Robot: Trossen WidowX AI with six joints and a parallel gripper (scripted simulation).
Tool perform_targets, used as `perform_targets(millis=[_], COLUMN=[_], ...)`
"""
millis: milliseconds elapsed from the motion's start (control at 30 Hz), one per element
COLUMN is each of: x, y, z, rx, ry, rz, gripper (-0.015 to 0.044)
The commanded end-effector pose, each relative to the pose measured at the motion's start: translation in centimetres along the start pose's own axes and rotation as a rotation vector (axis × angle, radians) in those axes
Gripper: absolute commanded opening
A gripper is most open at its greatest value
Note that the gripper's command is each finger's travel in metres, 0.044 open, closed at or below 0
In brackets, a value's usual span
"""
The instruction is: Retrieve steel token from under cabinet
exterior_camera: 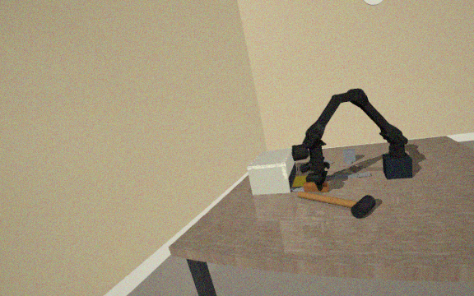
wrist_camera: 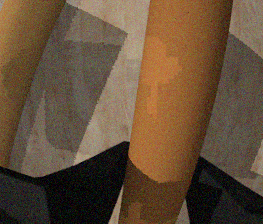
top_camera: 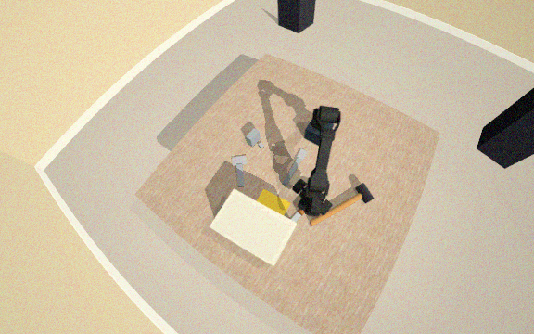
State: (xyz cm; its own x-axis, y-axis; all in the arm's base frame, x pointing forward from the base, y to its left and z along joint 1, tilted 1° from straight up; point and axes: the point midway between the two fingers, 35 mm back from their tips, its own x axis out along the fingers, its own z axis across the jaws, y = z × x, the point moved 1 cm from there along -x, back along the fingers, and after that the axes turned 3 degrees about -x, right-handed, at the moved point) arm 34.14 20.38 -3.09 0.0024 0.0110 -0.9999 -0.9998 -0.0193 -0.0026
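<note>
The white cabinet [top_camera: 254,227] [exterior_camera: 271,178] stands on the table. The yellow marked area [top_camera: 273,202] [exterior_camera: 299,181] lies along its front. My gripper [exterior_camera: 320,184] [wrist_camera: 158,153] is shut on the orange handle [top_camera: 301,212] [exterior_camera: 309,187] [wrist_camera: 179,75] of a tool, low over the table by the cabinet's front right corner. The tool's flat grey blade [top_camera: 297,216] [exterior_camera: 298,190] points to the cabinet; its far end is hidden at or under the cabinet's front edge. I cannot make out the token in any view.
A mallet [top_camera: 336,211] [exterior_camera: 327,200] with a black head lies close beside the held tool; its handle [wrist_camera: 12,75] shows in the wrist view. A grey bar [top_camera: 295,167] [exterior_camera: 360,175], a grey T-shaped piece [top_camera: 240,173] and a grey block [top_camera: 252,137] [exterior_camera: 349,155] stand or lie in front.
</note>
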Motion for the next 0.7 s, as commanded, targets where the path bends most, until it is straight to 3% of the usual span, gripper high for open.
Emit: perform_targets(millis=[0,667], x=[0.0,-0.1], y=[-0.7,-2.6], z=[0.0,-0.2], rx=[-0.001,-0.001], ry=[-0.002,-0.002], rz=[-0.003,-0.005], gripper=[0.0,0.0])
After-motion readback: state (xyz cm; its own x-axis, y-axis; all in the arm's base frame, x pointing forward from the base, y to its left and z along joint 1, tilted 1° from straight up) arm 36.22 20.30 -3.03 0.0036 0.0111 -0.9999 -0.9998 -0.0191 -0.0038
